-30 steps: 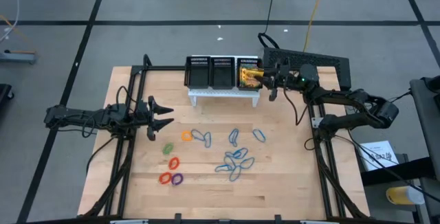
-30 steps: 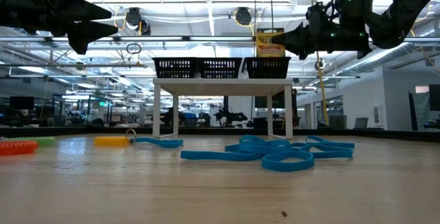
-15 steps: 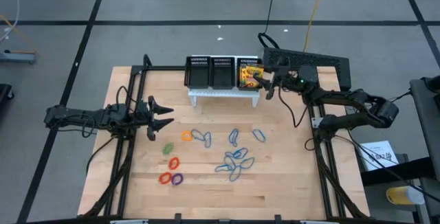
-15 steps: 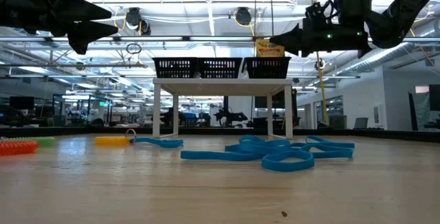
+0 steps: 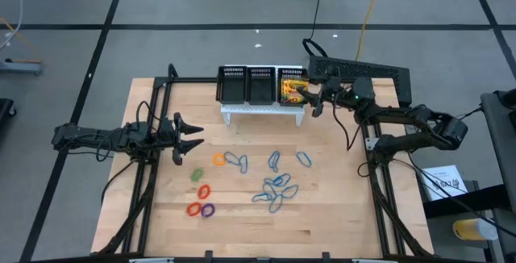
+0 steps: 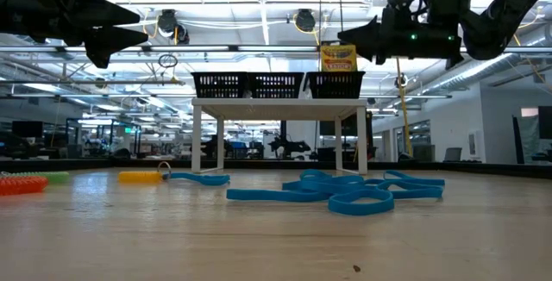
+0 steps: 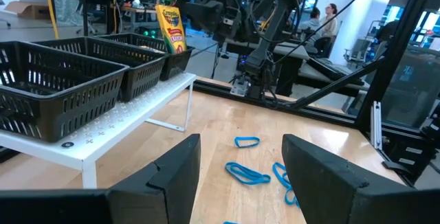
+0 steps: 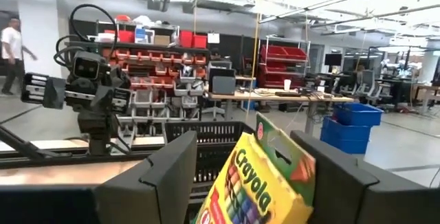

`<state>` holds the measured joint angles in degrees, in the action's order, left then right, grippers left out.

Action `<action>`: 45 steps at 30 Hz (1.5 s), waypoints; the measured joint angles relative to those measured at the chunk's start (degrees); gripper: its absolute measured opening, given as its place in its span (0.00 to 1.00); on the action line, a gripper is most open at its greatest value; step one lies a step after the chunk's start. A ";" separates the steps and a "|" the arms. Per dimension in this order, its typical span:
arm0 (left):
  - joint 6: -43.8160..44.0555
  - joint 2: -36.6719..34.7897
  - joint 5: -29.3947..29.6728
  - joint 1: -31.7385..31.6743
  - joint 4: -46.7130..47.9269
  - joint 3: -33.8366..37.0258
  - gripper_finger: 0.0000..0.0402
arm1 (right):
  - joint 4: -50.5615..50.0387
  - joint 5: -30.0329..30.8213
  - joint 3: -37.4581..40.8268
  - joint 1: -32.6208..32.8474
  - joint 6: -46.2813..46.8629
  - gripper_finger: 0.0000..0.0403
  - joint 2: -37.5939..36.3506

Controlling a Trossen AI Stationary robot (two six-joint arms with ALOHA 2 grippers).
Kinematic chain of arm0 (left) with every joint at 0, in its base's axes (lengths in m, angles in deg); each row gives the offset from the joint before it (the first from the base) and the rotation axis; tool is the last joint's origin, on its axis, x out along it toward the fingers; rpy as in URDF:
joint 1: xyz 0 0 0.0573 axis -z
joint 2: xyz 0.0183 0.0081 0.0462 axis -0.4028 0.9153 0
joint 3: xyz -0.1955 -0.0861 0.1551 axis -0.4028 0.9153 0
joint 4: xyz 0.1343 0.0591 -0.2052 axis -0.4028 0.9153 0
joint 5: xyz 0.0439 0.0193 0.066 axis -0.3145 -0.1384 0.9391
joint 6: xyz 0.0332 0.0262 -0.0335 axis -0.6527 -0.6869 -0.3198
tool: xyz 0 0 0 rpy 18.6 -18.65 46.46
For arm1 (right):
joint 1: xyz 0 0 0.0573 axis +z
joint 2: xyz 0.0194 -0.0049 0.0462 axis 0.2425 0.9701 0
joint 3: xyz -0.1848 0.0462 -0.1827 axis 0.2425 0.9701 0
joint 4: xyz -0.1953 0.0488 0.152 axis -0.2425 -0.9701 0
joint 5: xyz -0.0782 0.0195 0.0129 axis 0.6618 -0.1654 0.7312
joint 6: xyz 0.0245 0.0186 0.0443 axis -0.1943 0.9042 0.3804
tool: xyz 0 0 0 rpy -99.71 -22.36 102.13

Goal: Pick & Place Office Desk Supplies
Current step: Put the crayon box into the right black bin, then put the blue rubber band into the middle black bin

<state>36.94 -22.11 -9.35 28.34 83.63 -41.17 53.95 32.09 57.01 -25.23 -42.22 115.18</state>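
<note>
A yellow-and-green crayon box (image 6: pixel 338 59) stands upright in the right compartment of the black mesh organiser (image 5: pixel 260 85), its top sticking out above the rim; it also shows in the left wrist view (image 7: pixel 170 26). My right gripper (image 6: pixel 343 36) is open just above and beside that box, its fingers standing either side of the box's top (image 8: pixel 265 165) without touching. Blue loops (image 5: pixel 274 184) lie in a heap mid-table. An orange loop (image 5: pixel 218 160), a green loop (image 5: pixel 196 173), a red loop (image 5: pixel 193 209) and a purple loop (image 5: pixel 208 210) lie left of them. My left gripper (image 5: pixel 192 135) hovers open over the table's left side.
The organiser sits on a low white stand (image 5: pixel 264 111) at the table's far edge; its left and middle compartments (image 7: pixel 62 69) show nothing inside. Black frame rails (image 5: pixel 153 158) run along both table sides. Bare wood lies near the front edge (image 5: pixel 258 235).
My right gripper lowered the crayon box into the organiser's right compartment, let go of it and rose a little. The box, tilted in the hold before, now stands upright in the compartment on its own.
</note>
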 joint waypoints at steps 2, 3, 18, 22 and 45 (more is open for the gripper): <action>0.00 -0.02 0.00 0.02 0.00 0.00 0.54 | 0.00 0.02 -0.60 0.01 -0.14 0.55 0.00; 0.00 0.00 0.00 0.00 0.00 0.00 0.54 | -0.13 -0.04 -0.92 0.11 -0.39 0.55 0.00; -0.02 -0.02 -0.02 0.00 0.00 0.00 0.54 | -5.00 0.08 -4.50 4.13 -5.81 0.53 0.00; 0.00 -0.02 -0.02 0.01 -0.01 0.00 0.54 | -5.03 0.09 -5.32 4.13 -6.00 0.53 0.00; -0.02 0.00 -0.02 0.02 0.00 0.00 0.54 | -4.60 7.75 -5.98 8.57 -14.40 0.53 0.00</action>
<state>36.92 -22.11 -9.38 28.36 83.63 -41.17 49.35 39.85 51.03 -16.66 -56.62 115.18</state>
